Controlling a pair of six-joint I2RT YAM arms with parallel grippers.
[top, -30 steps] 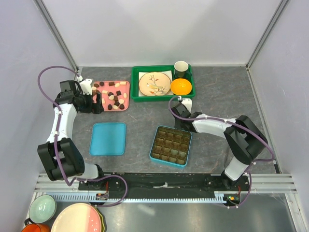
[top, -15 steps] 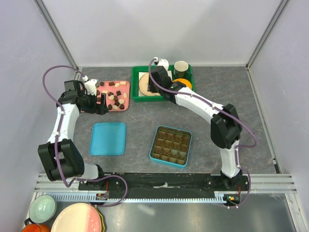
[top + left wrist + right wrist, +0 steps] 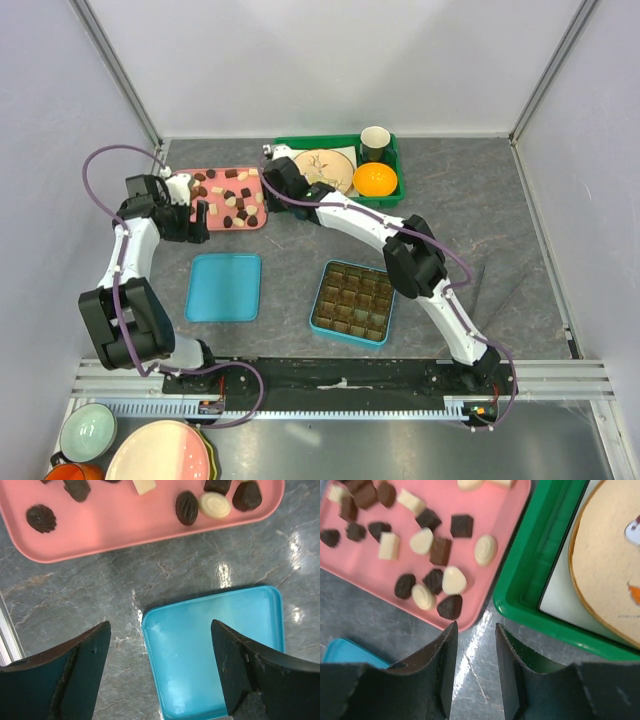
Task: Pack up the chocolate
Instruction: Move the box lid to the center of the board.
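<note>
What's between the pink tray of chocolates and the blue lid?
Nothing but bare grey tabletop, as the left wrist view shows: the pink tray and the blue lid lie apart, and the chocolates are all on the tray.

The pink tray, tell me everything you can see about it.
The pink tray is a shallow rectangle with rounded corners and a low raised rim, smooth and matte like plastic. It lies flat on the grey marbled table, at the back left, close beside the green bin; whether the two touch is unclear. Chocolate pieces are scattered loosely over it: dark, brown and cream-white, in round, square and oval shapes.
</note>
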